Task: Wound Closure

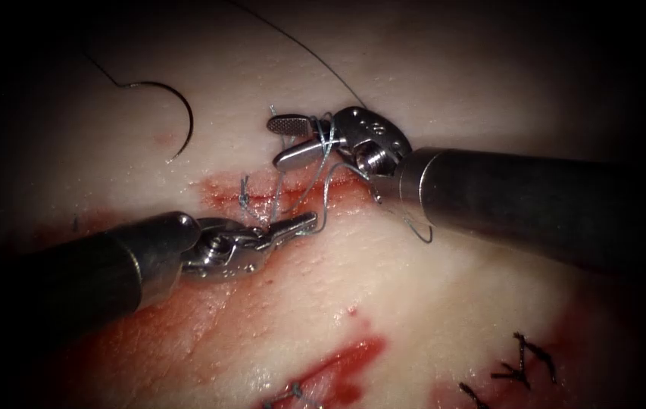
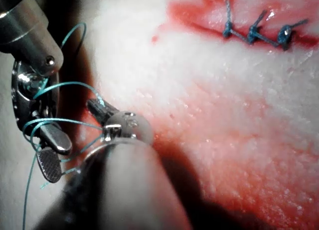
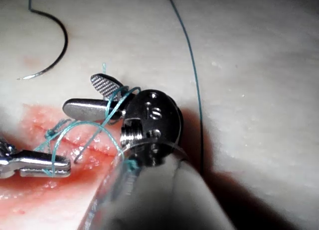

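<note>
Right tool [image 1: 292, 140]: jaws apart, thread [image 1: 323, 163] looped around. Left tool [image 1: 296, 225]: clamped on thread. Needle [image 1: 175, 113]: free on tissue [image 1: 413, 303], left of cut [image 1: 262, 198].

Dim vignetted edges, bright centre, glare on steel, blurred foreground shafts.

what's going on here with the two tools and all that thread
Bench suturing on the tissue. The right tool has its jaws open, with thread wound around them. The left tool is shut on the thread beside the cut. The needle lies free on the tissue, up and left of the cut, held by neither tool. One tied stitch sits in the cut.
</note>
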Motion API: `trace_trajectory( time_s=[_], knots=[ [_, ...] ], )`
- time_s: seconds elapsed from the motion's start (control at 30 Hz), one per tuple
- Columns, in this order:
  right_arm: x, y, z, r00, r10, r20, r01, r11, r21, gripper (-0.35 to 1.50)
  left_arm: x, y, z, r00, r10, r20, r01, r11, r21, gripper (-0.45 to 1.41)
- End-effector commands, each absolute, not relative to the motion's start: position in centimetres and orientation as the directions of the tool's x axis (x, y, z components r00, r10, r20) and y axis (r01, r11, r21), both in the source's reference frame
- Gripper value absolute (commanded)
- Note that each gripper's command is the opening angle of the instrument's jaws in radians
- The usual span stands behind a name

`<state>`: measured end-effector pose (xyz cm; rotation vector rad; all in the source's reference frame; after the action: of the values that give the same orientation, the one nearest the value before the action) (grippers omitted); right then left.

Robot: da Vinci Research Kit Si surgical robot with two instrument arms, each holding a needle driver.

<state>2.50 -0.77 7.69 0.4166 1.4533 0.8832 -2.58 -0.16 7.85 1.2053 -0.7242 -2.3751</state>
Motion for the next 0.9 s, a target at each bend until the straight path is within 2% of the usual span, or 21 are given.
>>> trace_trajectory(
  time_s=[0.03, 0.53, 0.9],
  knots=[
    [2.6, -0.72, 7.73, -0.11, 0.73, -0.675, -0.275, 0.63, 0.726, 1.48, -2.63, -0.08, 7.92, -0.56, -0.541, -0.627, 0.098, -0.795, 0.598, -0.45],
    [2.39, -0.61, 7.73, -0.133, 0.743, -0.656, -0.358, 0.581, 0.731, 1.45, -2.77, -0.02, 8.06, -0.566, -0.5, -0.656, 0.062, -0.819, 0.571, -0.45],
    [2.71, -0.65, 7.91, -0.126, 0.783, -0.609, -0.392, 0.525, 0.755, 1.46, -2.76, -0.01, 8.11, -0.565, -0.494, -0.661, 0.057, -0.823, 0.566, -0.45]
  ],
)
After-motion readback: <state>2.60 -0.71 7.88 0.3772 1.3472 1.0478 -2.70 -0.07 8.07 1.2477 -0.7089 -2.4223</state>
